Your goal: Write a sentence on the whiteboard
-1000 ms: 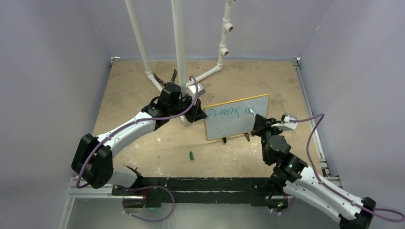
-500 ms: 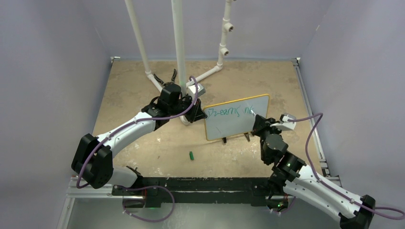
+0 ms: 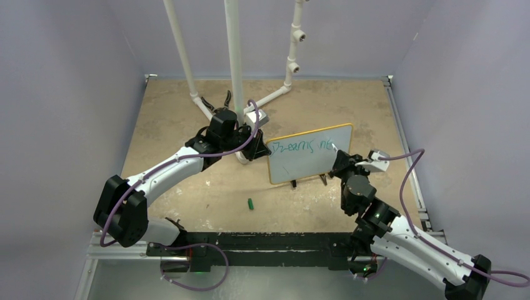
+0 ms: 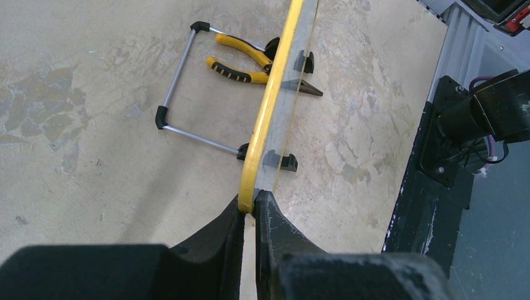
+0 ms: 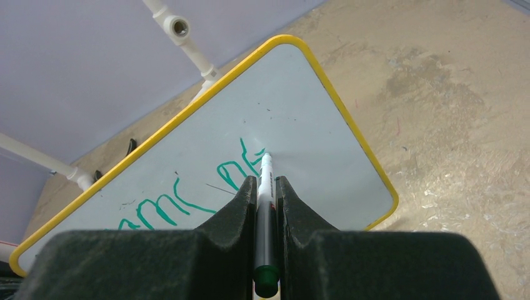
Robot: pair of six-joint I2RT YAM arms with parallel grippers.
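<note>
The whiteboard (image 3: 309, 155), white with a yellow rim, stands upright mid-table; it also shows in the right wrist view (image 5: 300, 119) and edge-on in the left wrist view (image 4: 269, 106). The green sentence (image 3: 303, 147) reads "Dreams ne", and part of it shows in the right wrist view (image 5: 187, 200). My left gripper (image 4: 250, 209) is shut on the board's left edge. My right gripper (image 5: 267, 187) is shut on a marker (image 5: 265, 212), whose tip touches the board just right of the last letter. In the top view the right gripper (image 3: 340, 159) is at the board's right side.
A green marker cap (image 3: 250, 204) lies on the table in front of the board. White pipes (image 3: 234, 62) stand behind it. Yellow-handled pliers (image 4: 240, 59) and a metal stand bracket (image 4: 181, 81) lie behind the board. Black rail (image 3: 262, 240) at near edge.
The lettering after "Dreams" has grown by a letter. The right gripper and marker have shifted slightly right along the board. The left arm has not moved.
</note>
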